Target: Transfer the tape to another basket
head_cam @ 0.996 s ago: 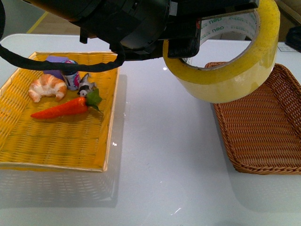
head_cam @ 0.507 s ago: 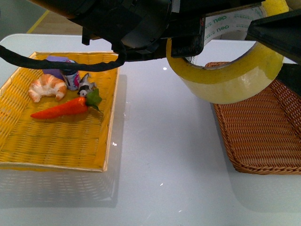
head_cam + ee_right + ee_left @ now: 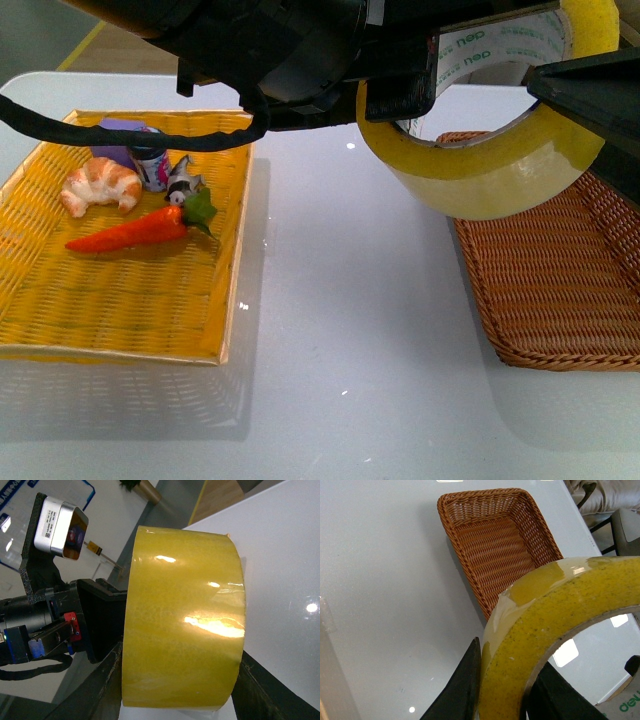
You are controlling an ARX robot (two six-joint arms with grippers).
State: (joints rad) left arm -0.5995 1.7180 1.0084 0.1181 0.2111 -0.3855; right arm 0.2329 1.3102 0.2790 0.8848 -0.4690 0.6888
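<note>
The tape [image 3: 490, 170], a wide yellowish roll with a white printed core, hangs in the air above the far left corner of the brown wicker basket [image 3: 560, 290]. My left gripper [image 3: 395, 95] is shut on the roll's wall, one finger inside the core and one outside [image 3: 502, 690]. My right gripper [image 3: 570, 115] is open, with a finger on each side of the tape [image 3: 182, 625]. I cannot tell whether its fingers [image 3: 270, 695] touch the roll. In the left wrist view the basket [image 3: 495, 545] is empty below the tape [image 3: 535, 645].
A bright yellow woven tray [image 3: 120, 290] lies at the left with a croissant [image 3: 100, 185], a toy carrot [image 3: 135, 230], a purple can [image 3: 150, 165] and a small figure. White tabletop [image 3: 340, 330] lies between tray and basket.
My right gripper has come in from the right and its open fingers now flank the tape. The left gripper has carried the tape slightly right.
</note>
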